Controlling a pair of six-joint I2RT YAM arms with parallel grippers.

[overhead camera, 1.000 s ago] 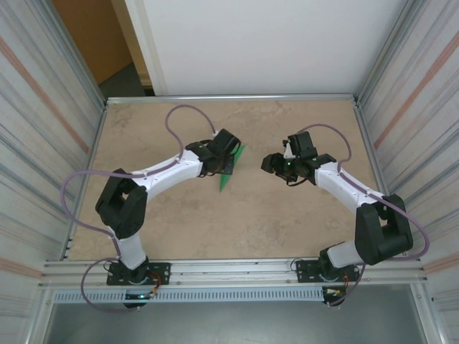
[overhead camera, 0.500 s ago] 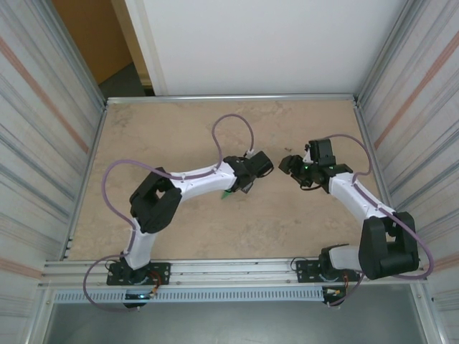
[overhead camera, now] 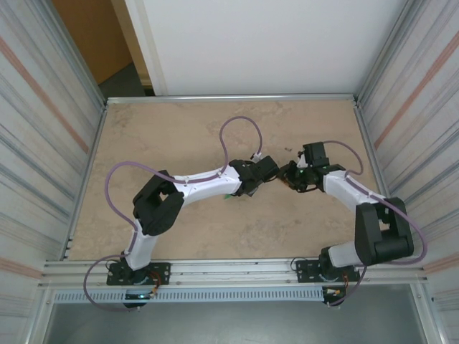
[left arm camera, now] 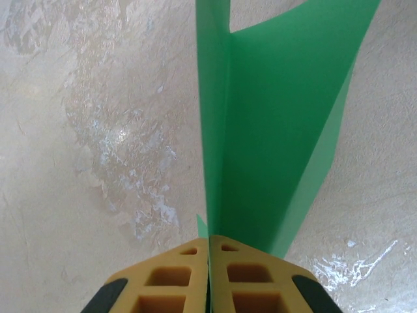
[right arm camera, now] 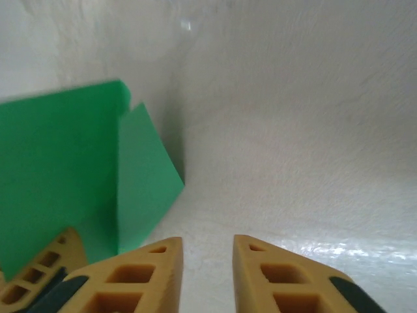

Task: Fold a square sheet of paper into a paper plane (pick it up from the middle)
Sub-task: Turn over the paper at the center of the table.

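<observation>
The left arm (overhead camera: pixel 201 185) and right arm (overhead camera: pixel 348 190) pair white tubular links with bulky black joint housings, on black bases (overhead camera: pixel 133 272) at six o'clock overhead. Purple cables (overhead camera: pixel 237 123) loop along each. Their fingers (left arm camera: pixel 166 287) are yellow-orange, with rectangular recesses.

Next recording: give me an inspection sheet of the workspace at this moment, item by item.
Surface: beige mottled table, scuffs and pale scraped patches seen.
Job's things: green paper, folded along a crease, held by one end.
Clutter: nothing seen.
Hands: left hand shut on the green paper; right hand open, nothing between its fingers, close beside the paper.
Cables: purple cables loop above the arms, apart from the paper.
Surroundings: corrugated metal walls at both sides, white back panel.
</observation>
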